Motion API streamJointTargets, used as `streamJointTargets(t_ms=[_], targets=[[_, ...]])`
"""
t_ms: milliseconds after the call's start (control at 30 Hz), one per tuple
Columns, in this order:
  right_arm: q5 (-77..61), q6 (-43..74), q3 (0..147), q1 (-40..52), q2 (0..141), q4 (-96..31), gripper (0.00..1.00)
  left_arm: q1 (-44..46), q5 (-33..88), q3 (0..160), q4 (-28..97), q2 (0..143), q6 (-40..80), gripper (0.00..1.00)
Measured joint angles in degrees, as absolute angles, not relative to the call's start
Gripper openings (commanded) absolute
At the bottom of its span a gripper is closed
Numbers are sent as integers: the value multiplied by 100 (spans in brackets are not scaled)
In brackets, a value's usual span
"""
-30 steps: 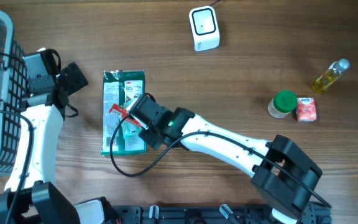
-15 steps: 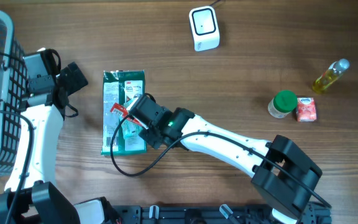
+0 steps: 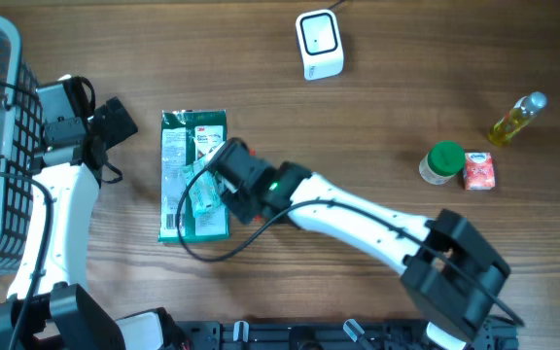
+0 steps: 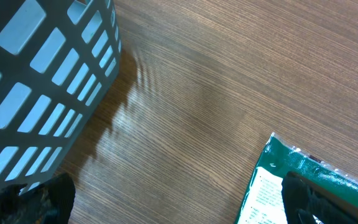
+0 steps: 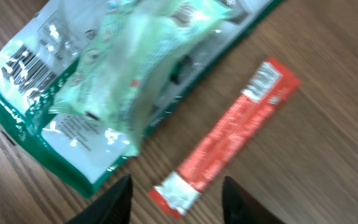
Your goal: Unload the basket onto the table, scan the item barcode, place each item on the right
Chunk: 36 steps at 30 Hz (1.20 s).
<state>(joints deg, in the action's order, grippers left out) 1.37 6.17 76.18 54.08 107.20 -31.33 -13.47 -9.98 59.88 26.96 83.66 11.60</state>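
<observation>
Spreading beneath me, the wooden counter (image 3: 406, 107) is unchanged, and my left jaws stay wide apart by the grey basket (image 4: 36, 81). The green packet (image 5: 104, 81) has not moved, though my right arm (image 3: 358, 219) has swung over it. My right jaws, clamped on the red sachet (image 5: 229, 140) a second ago, now stand apart. The sachet lies loose just beside the packet.

Table count: one green packet (image 3: 179, 146) with a smaller, pale green one on it; one red sachet (image 5: 225, 140); one white scanner (image 3: 319, 44); one grey basket (image 3: 8, 117). Right end of table: one green-lidded jar (image 3: 443, 160); one small red carton (image 3: 479, 171); one bottle of yellow liquid (image 3: 513, 122). Arms: two; left arm (image 3: 56, 214); right arm (image 3: 358, 219).
</observation>
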Motion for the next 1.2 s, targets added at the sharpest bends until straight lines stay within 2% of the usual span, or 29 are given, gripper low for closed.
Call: streamJointTargets(t_ms=[200, 267, 400, 500, 533, 567, 633, 767, 900, 1067, 1200], targets=[[-338, 2047, 7618, 4766, 10584, -3347, 50, -1347, -996, 5988, 2696, 8366, 1160, 100], [-388, 2648, 7618, 4805, 10656, -3343, 50, -1347, -998, 5988, 2696, 8366, 1160, 100], [-351, 3319, 7618, 5120, 11231, -3326, 40, -1347, -998, 5988, 2696, 8366, 1160, 100], [-45, 3542, 7618, 5402, 11533, -3374, 40, -1347, -996, 5988, 2696, 8366, 1160, 100], [64, 3583, 7618, 5463, 11581, -3376, 37, -1347, -996, 5988, 2696, 8366, 1160, 100], [204, 3621, 7618, 5511, 11633, -3374, 22, -1347, -998, 5986, 2696, 8366, 1160, 100], [320, 3647, 7618, 5513, 11664, -3367, 4, -1347, -996, 5988, 2696, 8366, 1160, 100], [421, 3677, 7623, 5494, 11679, -3365, 4, -1347, -996, 5988, 2696, 8366, 1160, 100], [464, 3138, 7623, 5450, 11592, -3391, 4, -1347, -996, 5988, 2696, 8366, 1160, 100], [495, 2224, 7625, 5345, 10355, -3144, 4, -1347, -996, 5988, 2696, 8366, 1160, 100], [384, 1505, 7666, 5428, 9957, -2954, 4, -1347, -996, 5988, 2696, 8366, 1160, 100]])
